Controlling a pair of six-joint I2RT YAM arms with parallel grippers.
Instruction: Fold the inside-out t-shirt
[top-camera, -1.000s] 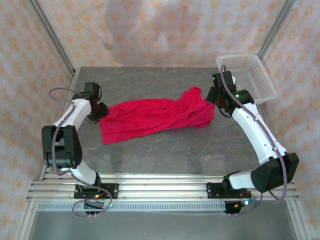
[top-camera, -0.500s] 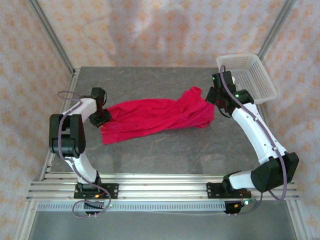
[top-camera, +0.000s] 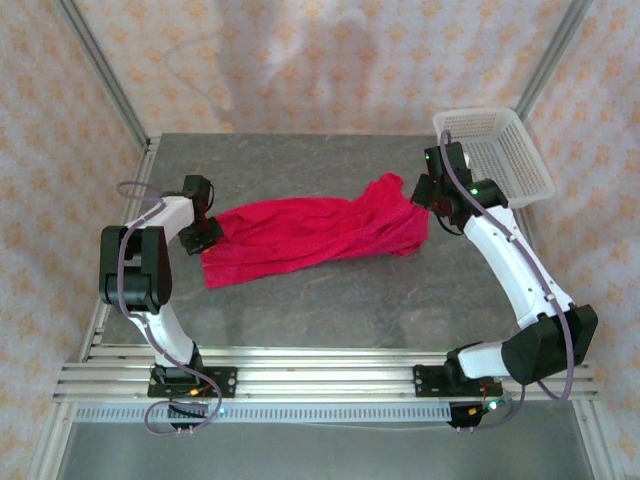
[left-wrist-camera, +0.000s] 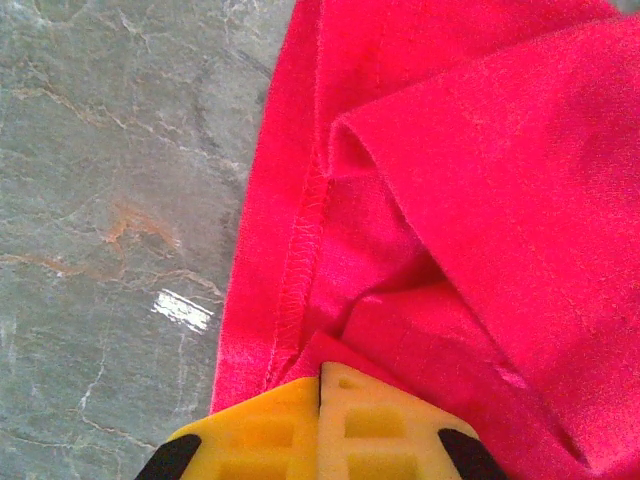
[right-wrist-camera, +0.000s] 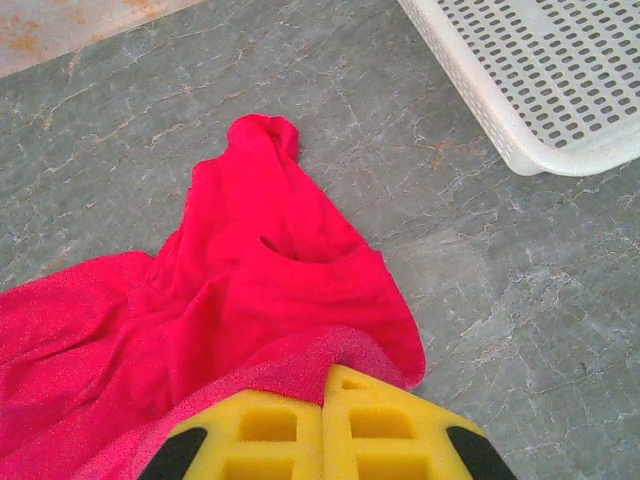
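Rightward, a white basket (top-camera: 497, 156) sits near the inside-out t-shirt (top-camera: 310, 232).

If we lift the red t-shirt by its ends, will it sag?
Likely sags: the t-shirt lies in soft folds. Probably light, as thin hemmed cloth bunches at the left claw. Matte fabric at the right claw seems unlikely to slip.

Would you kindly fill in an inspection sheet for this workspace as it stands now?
Surface: grey stone-look table, no spills seen.
Job's things: red t-shirt lying rumpled and stretched between the arms, not folded.
Clutter: white perforated basket at the far right corner, nothing seen inside.
Grippers: left gripper shut on the shirt's left edge; right gripper shut on its right end.
Cables: cable looped along each arm, clear of the shirt.
Surroundings: patterned curtain, metal rails.
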